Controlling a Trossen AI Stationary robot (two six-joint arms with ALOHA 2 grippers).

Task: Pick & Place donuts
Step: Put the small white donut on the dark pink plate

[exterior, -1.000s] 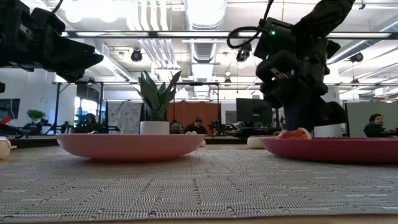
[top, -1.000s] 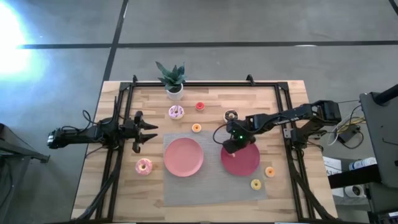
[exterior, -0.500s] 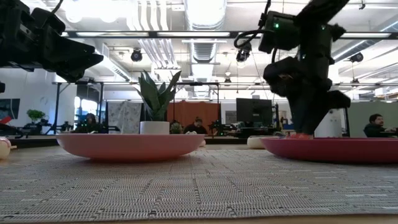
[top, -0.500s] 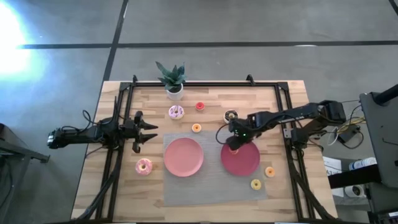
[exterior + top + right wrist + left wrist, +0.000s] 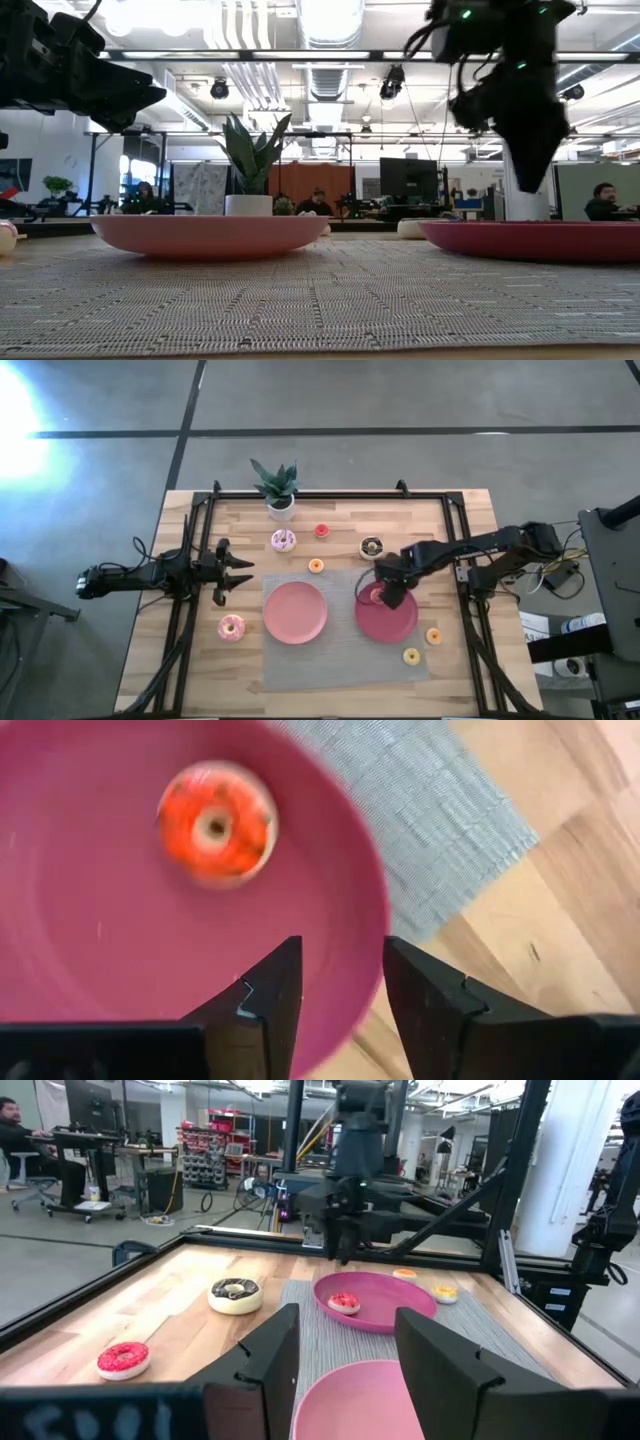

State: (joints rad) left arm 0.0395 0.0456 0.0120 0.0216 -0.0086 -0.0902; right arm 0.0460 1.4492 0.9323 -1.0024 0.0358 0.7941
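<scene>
My right gripper [image 5: 391, 596] hangs over the right pink plate [image 5: 400, 625] at its 1 o'clock rim, fingers spread, holding nothing. A red donut [image 5: 217, 822] lies flat in that plate near the 11 o'clock rim. My left gripper [image 5: 237, 571] waits at the table's 9 o'clock side, fingers apart. Other donuts sit on the wood: chocolate donut [image 5: 371, 546], sprinkled donut [image 5: 284, 540], pink donut [image 5: 231, 627]. Judgement: these are light, rigid toys, likely smooth. Best hold: pinch across the ring's outer edge.
</scene>
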